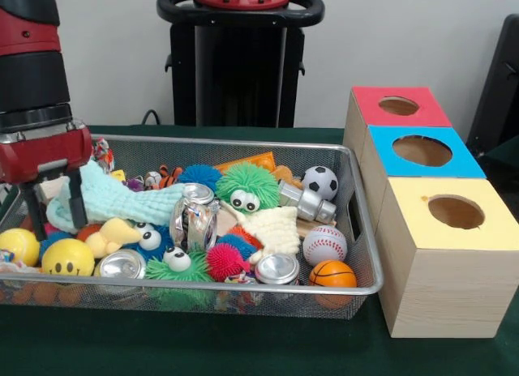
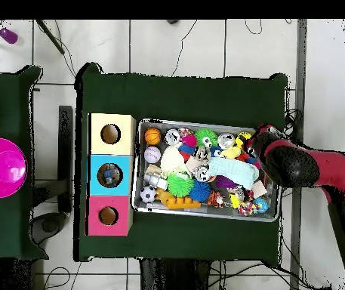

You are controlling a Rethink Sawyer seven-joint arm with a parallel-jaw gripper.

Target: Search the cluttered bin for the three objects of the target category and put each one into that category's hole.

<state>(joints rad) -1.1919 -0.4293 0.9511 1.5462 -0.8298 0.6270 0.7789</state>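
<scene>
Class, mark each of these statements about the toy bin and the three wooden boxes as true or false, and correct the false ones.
1. The gripper fingers hold one end of a light green knitted cloth. True.
2. The three wooden boxes have tops coloured red, blue and yellow. True.
3. The orange mini basketball lies in the yellow box's hole. False: it lies in the wire mesh bin, near the corner next to the boxes.
4. The white baseball with red stitching sits beside the basketball. True.
5. The mesh bin is empty. False: it is packed with toys, balls and cans.
</scene>
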